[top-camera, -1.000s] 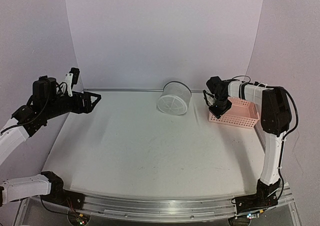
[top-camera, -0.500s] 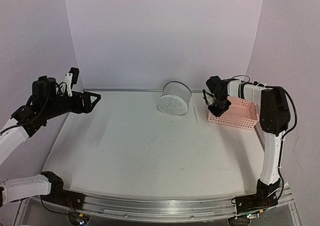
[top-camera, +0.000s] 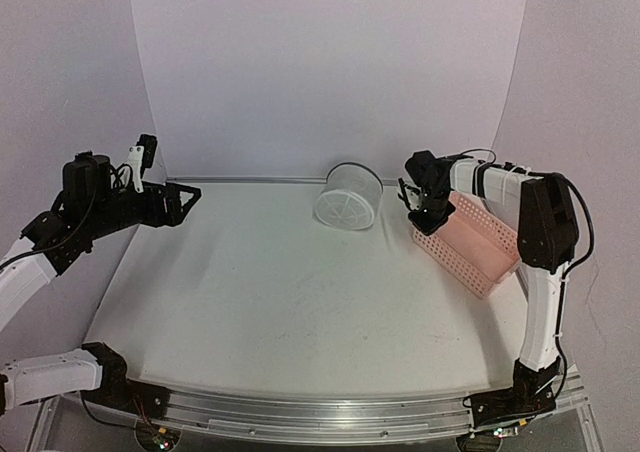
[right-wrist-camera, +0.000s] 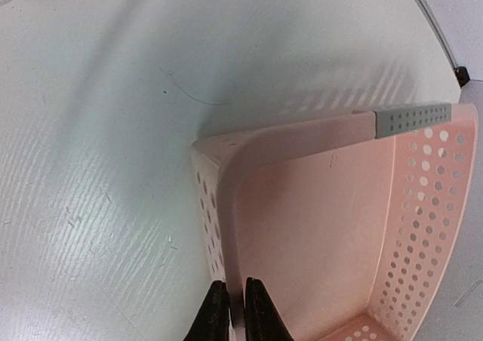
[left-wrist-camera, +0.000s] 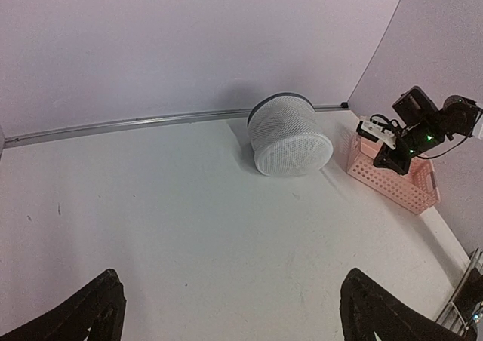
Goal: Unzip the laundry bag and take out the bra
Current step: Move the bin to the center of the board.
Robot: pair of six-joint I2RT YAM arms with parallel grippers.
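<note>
Swung round since a second ago, the pink basket now lies slantwise at the right of the tabletop, and the right fingers are pinched together on its wall. The laundry bag lies on its side at the back, near the basket but apart from it, and nothing grips it. Its dark rim looks closed, and no bra shows anywhere. The left fingers hang spread wide, well apart from the bag. By my reading none of the task is done yet: unzipping and removal both remain.
</note>
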